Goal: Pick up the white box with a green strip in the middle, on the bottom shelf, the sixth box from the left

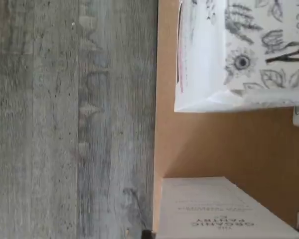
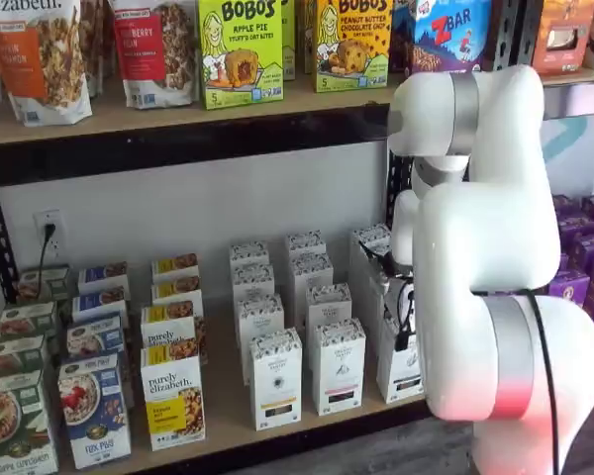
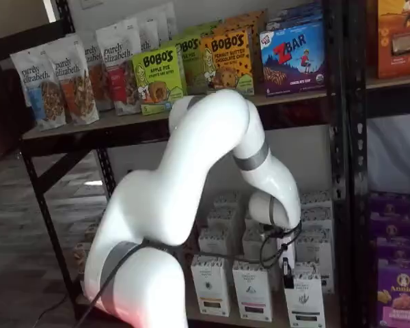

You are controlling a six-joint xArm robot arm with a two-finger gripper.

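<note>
Standing at the front edge of the bottom shelf [image 2: 223, 421], toward its right end: the white box [image 2: 401, 371], upright, a tall narrow carton with a speckled band at the top. Partly covered in that shelf view by the white arm [image 2: 495, 277], which rises just beside it on the right. More plainly seen in a shelf view [image 3: 304, 298] as the rightmost carton of the front row, with a small dark logo and a dark strip across the front – greenish, as far as can be told.

Just to its left, two more white cartons [image 2: 337, 364] [image 2: 275, 378] of the same shape, each apart from its neighbour by a narrow gap. Behind them, further rows of the same cartons toward the back edge. At the left end of the board, colourful cereal boxes [image 2: 173, 396].

Lowered close behind the white box, between it and the carton behind: the gripper [image 3: 285, 266], seen only as a dark shape with a looping black cable [image 3: 268, 254] beside it. Not possible to tell whether spread or pressed together – no clear sight of the two fingers, and no contact with the box to be made out.

In the wrist view, turned on its side: grey wooden floor [image 1: 65, 119], the tan shelf board, and two white cartons, one with leaf drawings [image 1: 239, 55], one with printed text [image 1: 219, 209]. Which of them is the task's box, not clear.
</note>
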